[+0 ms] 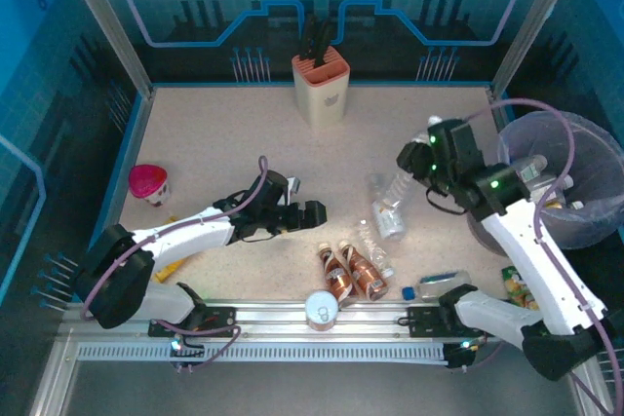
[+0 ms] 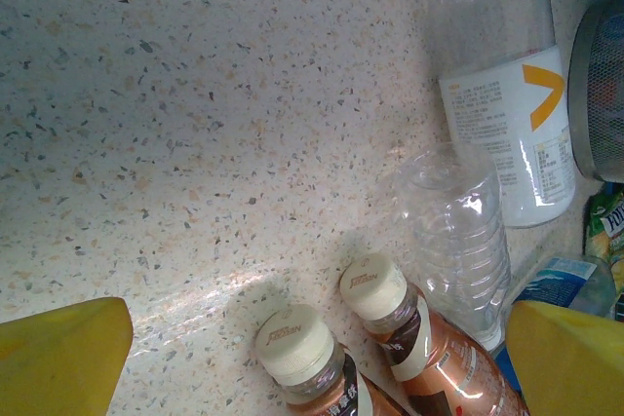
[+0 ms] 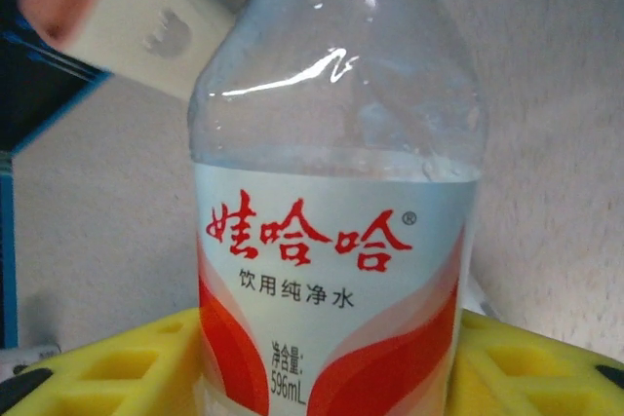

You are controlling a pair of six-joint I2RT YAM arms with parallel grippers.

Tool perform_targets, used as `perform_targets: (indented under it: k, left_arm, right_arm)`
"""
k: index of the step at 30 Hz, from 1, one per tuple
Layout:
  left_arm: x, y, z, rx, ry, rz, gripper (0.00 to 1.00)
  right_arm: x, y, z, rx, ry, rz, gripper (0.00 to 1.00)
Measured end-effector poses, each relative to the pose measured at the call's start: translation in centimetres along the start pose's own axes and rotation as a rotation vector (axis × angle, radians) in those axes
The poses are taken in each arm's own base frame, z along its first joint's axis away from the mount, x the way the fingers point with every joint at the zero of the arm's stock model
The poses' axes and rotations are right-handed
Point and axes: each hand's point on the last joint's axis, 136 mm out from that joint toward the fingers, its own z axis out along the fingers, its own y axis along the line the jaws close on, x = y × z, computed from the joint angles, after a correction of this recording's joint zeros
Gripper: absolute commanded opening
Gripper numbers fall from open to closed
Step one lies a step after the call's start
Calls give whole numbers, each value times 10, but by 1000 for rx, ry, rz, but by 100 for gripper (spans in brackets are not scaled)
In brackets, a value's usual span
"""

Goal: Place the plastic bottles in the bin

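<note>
Red-labelled water bottle [image 3: 331,241] clamped upright in right claw [image 3: 327,382]. Left claw [image 1: 314,214] spread wide, empty, over table [image 2: 195,143]; two copper bottles [image 2: 409,338] near fingertips.

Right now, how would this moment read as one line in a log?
left gripper: open, near two copper bottles | right gripper: shut on red-label bottle | bin: far right

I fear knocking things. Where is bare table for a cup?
Bare: the speckled tabletop between the beige knife block and the pink-lidded cup, beyond the left gripper. Also bare: from that block to the right gripper holding a red-labelled bottle. Crowded: the near middle, where two copper-brown bottles, clear plastic bottles and a round silver can lie close.
</note>
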Motion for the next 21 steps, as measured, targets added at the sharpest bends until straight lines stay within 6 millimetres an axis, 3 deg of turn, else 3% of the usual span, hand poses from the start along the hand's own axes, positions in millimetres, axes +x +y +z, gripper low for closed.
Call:
perform_targets:
  k: [3, 7, 13, 21]
  left_arm:
    - [-1, 0, 0, -1, -3, 0, 99]
    - [-2, -1, -2, 1, -11, 3, 99]
    - [-4, -4, -6, 10, -23, 7, 99]
    - [2, 0, -10, 11, -25, 8, 99]
  right_arm:
    - [-38, 4, -24, 18, -79, -77, 48]
    - [-85, -14, -59, 79, -197, -104, 49]
    - [-138, -67, -103, 246, -365, -76, 50]
    - [-171, -150, -116, 480, -459, 30, 48]
